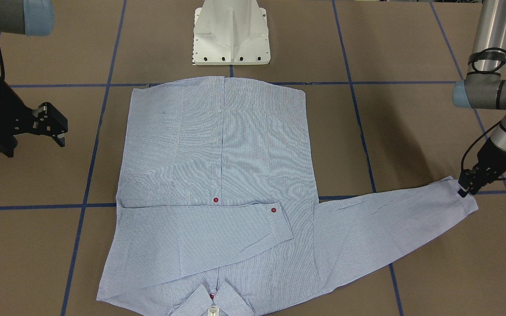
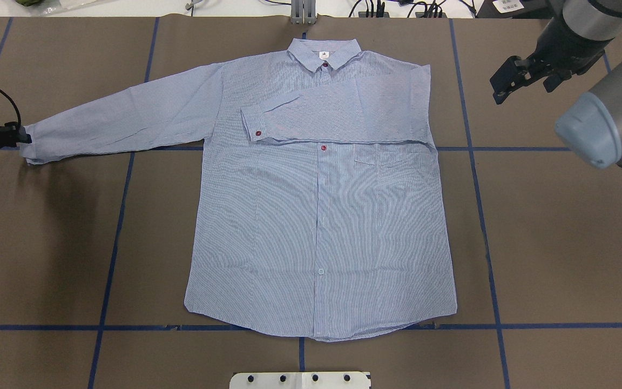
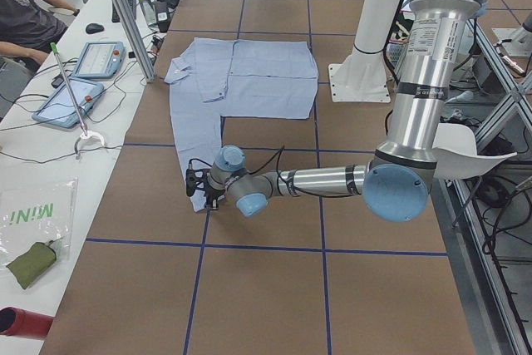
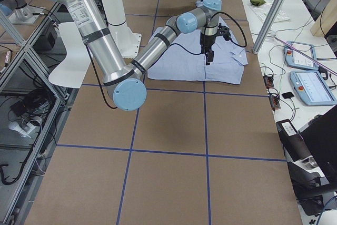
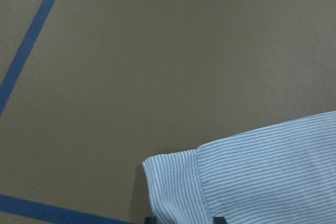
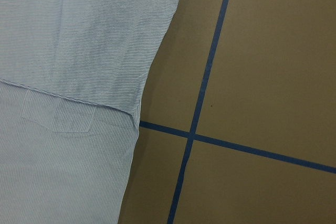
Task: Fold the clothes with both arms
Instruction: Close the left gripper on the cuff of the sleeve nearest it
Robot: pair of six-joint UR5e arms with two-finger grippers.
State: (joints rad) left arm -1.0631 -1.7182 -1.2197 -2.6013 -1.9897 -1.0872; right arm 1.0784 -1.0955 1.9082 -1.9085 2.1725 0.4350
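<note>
The light blue striped shirt (image 2: 316, 216) lies flat, front up, with its collar (image 2: 324, 52) away from the robot. One sleeve (image 2: 338, 116) is folded across the chest. The other sleeve (image 2: 122, 121) stretches out toward my left side. My left gripper (image 2: 24, 139) is down at that sleeve's cuff (image 5: 173, 187); in the left wrist view its fingertips stand apart on either side of the cuff, partly open and closing. My right gripper (image 2: 502, 86) hovers open above the table just off the shirt's shoulder, holding nothing. The right wrist view shows the folded sleeve's edge (image 6: 79, 51) and the pocket (image 6: 58, 124).
The white pedestal base (image 1: 231, 35) stands just behind the shirt's hem. Blue tape lines (image 2: 116, 232) cross the brown table. Past the far table edge, a side bench holds tablets (image 3: 83, 60) and cables, and a person (image 3: 25, 6) sits there.
</note>
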